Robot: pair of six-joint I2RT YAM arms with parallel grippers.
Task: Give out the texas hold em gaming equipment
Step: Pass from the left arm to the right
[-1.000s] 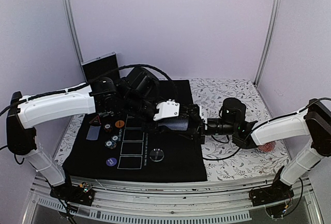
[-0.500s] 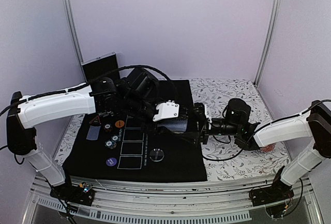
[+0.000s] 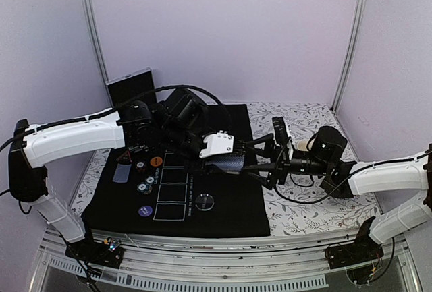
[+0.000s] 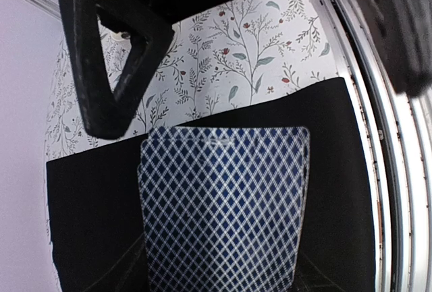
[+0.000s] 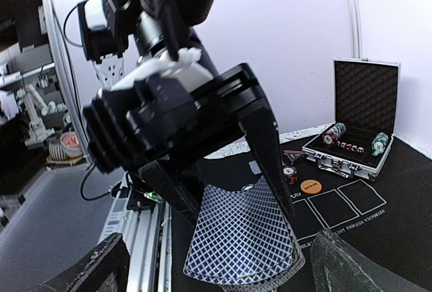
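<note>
My left gripper (image 3: 228,159) is shut on a deck of playing cards (image 4: 223,204) with blue lattice backs, held over the right part of the black mat (image 3: 223,211). The deck (image 5: 243,238) also fills the middle of the right wrist view, pinched between the left gripper's black fingers (image 5: 270,143). My right gripper (image 3: 262,159) faces the deck from the right, open wide, fingers apart from the cards and empty. On the mat's left lie an orange disc (image 3: 156,161), striped chips (image 3: 146,184), a purple-blue disc (image 3: 144,211) and a clear disc (image 3: 205,201).
An open metal chip case (image 5: 358,143) stands at the mat's far left corner, with a red triangle marker (image 5: 291,156) beside it. White card outlines (image 3: 172,194) are printed on the mat. The floral tablecloth (image 3: 317,214) surrounds the mat. A reddish dish (image 5: 67,145) sits behind the right arm.
My right gripper has opened wide and drawn back to the right, away from the deck. The left arm and the deck have stayed put.
</note>
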